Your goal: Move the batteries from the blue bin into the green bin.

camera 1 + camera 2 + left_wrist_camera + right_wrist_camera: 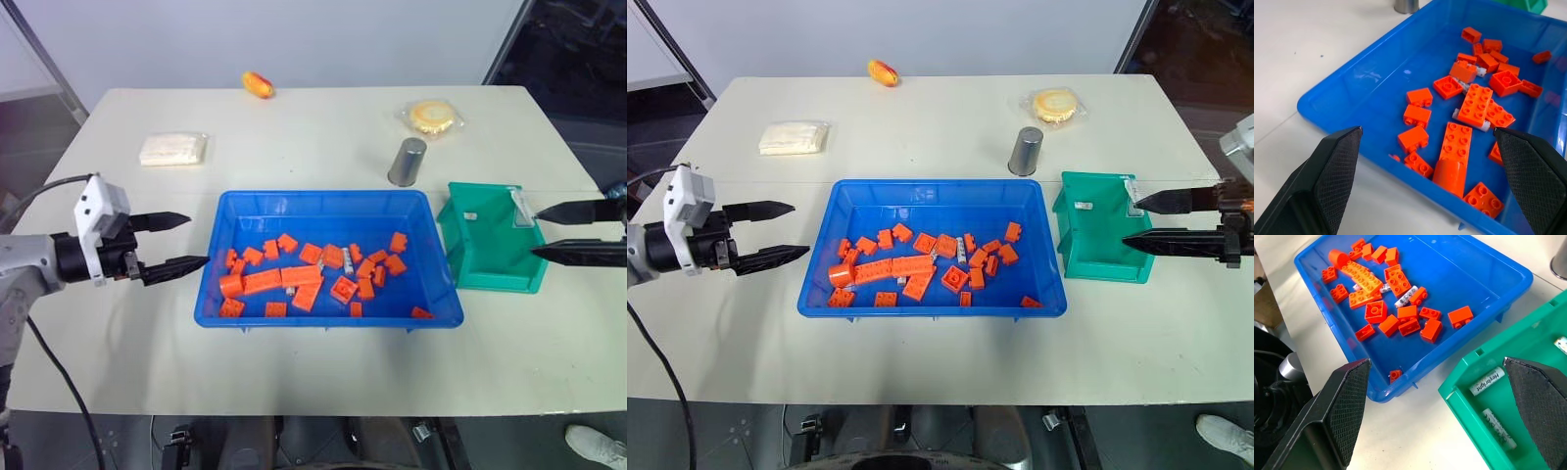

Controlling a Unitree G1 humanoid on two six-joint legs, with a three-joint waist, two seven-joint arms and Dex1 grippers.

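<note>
Orange bricks [1376, 311] half-bury batteries [1406, 294] in blue bin [1488, 269] (count unclear).

The blue bin [446, 290] and the green bin [1476, 382] are seen as smooth, glossy plastic. The orange bricks [1457, 147] are moulded, studded plastic. The can [407, 162] is dull grey metal. The worktop [313, 137] looks matt; the black fingers [1327, 181] show a fine cross-hatched texture.

bright, even overhead light, soft shadows, faint glare on the blue bin [1371, 73]; sharp focus.
</note>
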